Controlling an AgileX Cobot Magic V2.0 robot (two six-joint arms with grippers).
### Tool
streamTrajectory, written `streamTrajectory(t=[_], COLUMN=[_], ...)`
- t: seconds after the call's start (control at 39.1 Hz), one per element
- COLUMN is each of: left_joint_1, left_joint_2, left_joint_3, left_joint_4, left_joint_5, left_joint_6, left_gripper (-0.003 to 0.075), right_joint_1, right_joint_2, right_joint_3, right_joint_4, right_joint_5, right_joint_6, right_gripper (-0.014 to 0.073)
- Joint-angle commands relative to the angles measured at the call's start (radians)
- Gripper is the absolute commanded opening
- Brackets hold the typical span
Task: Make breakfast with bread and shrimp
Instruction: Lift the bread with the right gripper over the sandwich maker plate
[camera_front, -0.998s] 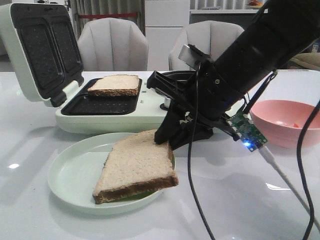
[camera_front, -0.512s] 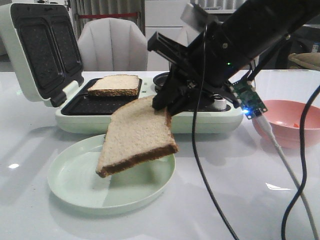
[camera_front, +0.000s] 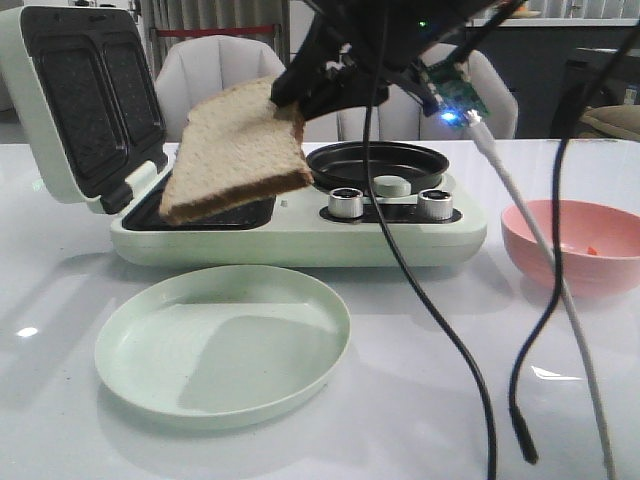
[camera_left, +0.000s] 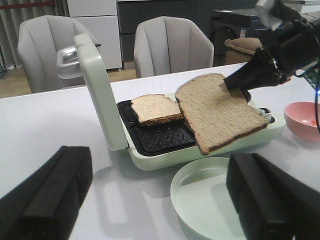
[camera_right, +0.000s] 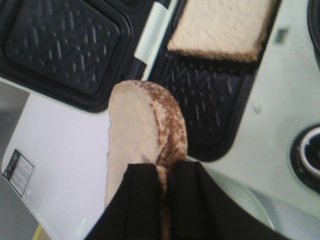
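Note:
My right gripper (camera_front: 288, 98) is shut on one corner of a bread slice (camera_front: 235, 150), which hangs tilted in the air over the open sandwich maker (camera_front: 300, 238). In the right wrist view its fingers (camera_right: 167, 172) pinch the crust edge of that slice (camera_right: 145, 125) above the dark grill plate (camera_right: 210, 105). A second bread slice (camera_left: 155, 107) lies on the far half of the grill plate; the held slice hides it in the front view. A small orange-red bit (camera_front: 592, 250), perhaps shrimp, shows in the pink bowl (camera_front: 575, 225). My left gripper (camera_left: 160, 210) is open and holds nothing.
A pale green plate (camera_front: 220, 340) sits bare in front of the maker. The maker's lid (camera_front: 75, 100) stands open at the left. A round black pan (camera_front: 378, 160), a pale green knob (camera_front: 390, 186) and two silver dials occupy its right side. Cables (camera_front: 450, 330) dangle at front right.
My right gripper has lifted the bread slice off the green plate and carried it up and leftward over the sandwich maker. The plate now holds nothing.

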Motion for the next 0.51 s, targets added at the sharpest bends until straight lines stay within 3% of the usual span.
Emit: streamTrajectory(t=[0.0,0.49], left_joint_1=[-0.007,-0.007], left_joint_2=[0.011,0.011], left_joint_3=[-0.025,-0.025], left_joint_4=[-0.018,-0.018], left_joint_5=[-0.077,-0.077], left_joint_6=[-0.01,-0.01], left_gripper=[0.0604,0.0604], right_joint_1=[0.0,0.0], right_joint_2=[0.02,0.316], right_joint_3=[-0.116,-0.456], right_joint_4=[0.062,0.083], right_joint_5=[0.024,0.015], right_joint_6=[-0.015,-0.015], right_gripper=[0.0118,0.0118])
